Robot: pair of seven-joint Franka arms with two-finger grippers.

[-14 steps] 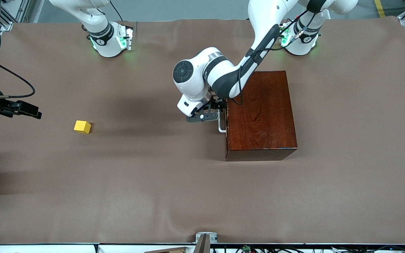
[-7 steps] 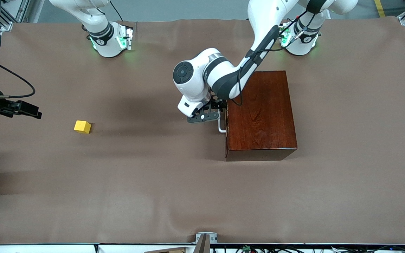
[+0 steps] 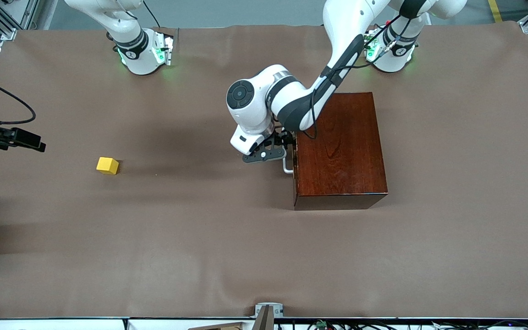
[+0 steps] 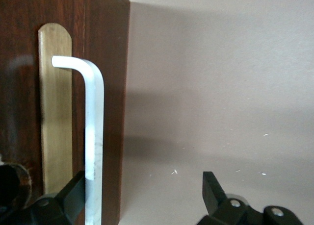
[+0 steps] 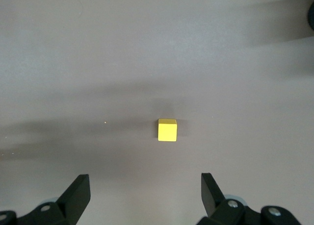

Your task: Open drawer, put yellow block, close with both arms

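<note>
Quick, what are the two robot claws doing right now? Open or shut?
Left gripper: open at the drawer's white bar handle, holding nothing.
Right gripper: open, empty, up over the small yellow block.

front: high, faces bases, whole table [image 3: 227, 256] | left wrist: close on handle [image 4: 93, 137] | right wrist: above block [image 5: 167, 130]
</note>
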